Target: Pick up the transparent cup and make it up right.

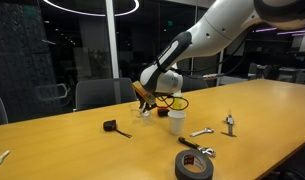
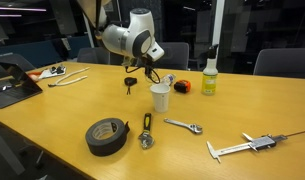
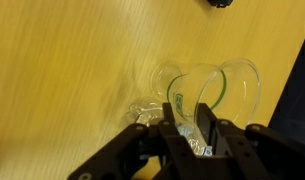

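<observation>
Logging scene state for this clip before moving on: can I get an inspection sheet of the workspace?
Surface: wooden table, bare wood between items.
Job's things: transparent cup apparently standing upright.
Clutter: white cup, tape roll, wrench, caliper, spray bottle.
Grippers: tool low over the cup, fingers at its rim; grip unconfirmed.
Cables: black loop by the wrist, likely a cable.
Surroundings: office chairs, dark glass walls.

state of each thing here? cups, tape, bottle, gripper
transparent cup: upright, mouth up
white cup: upright, mouth up
tape roll: lying flat
spray bottle: standing upright
gripper: down at the transparent cup, grip unclear
</observation>
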